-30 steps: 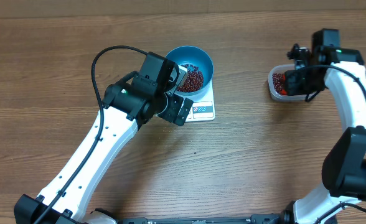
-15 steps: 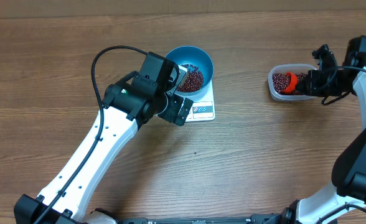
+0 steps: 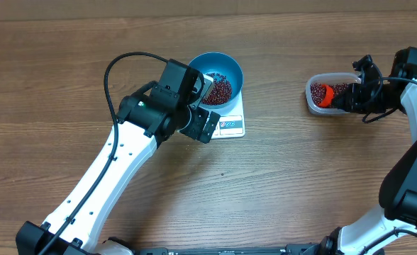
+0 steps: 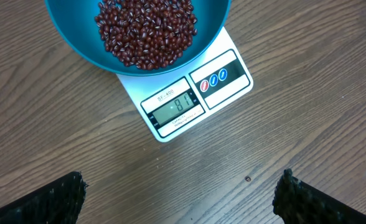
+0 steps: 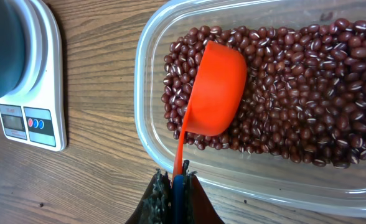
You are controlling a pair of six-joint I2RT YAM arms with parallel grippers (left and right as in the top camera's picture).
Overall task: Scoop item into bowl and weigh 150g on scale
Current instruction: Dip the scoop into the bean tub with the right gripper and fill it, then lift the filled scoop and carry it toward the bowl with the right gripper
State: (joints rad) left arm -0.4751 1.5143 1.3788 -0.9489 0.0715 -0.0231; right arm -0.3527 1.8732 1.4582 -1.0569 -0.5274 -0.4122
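Roughly halfway, you have beans (image 4: 145, 31) in the bowl (image 4: 77, 25) on the scale (image 4: 226, 78), reading short of target; your right gripper (image 5: 175, 186) clamps the scoop (image 5: 217, 87) in the tub (image 5: 147, 143) for more, left gripper (image 4: 182, 202) gaping over the scale.

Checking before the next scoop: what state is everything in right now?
bowl: on the scale, partly filled with beans.
scale: switched on, display reads 81.
tub: open, holding beans.
scoop: lying on tub's beans, handle gripped.
left hand: open, empty.
right hand: shut on scoop handle.
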